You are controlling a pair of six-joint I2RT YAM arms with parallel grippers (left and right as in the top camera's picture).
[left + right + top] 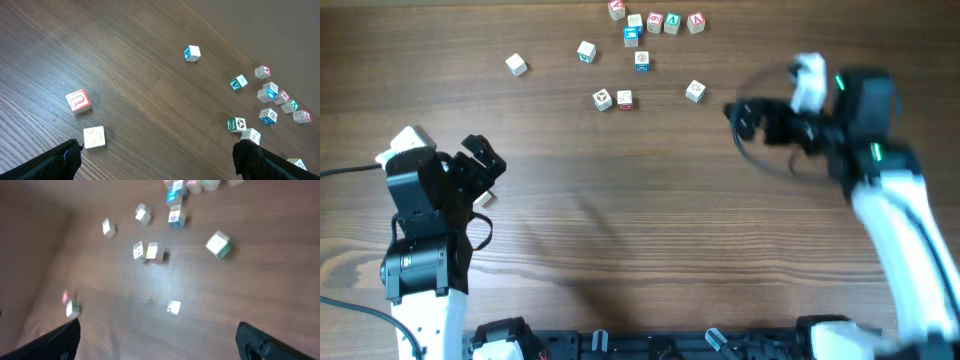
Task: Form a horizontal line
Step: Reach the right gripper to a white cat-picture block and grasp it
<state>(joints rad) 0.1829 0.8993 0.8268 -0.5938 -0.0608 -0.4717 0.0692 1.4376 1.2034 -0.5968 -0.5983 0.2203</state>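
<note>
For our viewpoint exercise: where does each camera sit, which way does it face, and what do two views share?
Overhead: above the table, facing straight down; left gripper and right gripper show.
Left wrist: on the left arm, facing forward and down; own fingers at bottom corners.
Right wrist: on the right arm, likewise, blurred; own fingers.
Shared by all: touching cube pair.

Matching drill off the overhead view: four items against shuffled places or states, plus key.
1. row of small pale wooden letter cubes
2. lone pale wooden cube
3. pair of pale wooden cubes
4. right gripper

A. alone, left of the other far cubes
B. open, right of the cubes
C. along the top edge
D. side by side, below the row

Pairs: 1-C, 2-A, 3-D, 4-B
</note>
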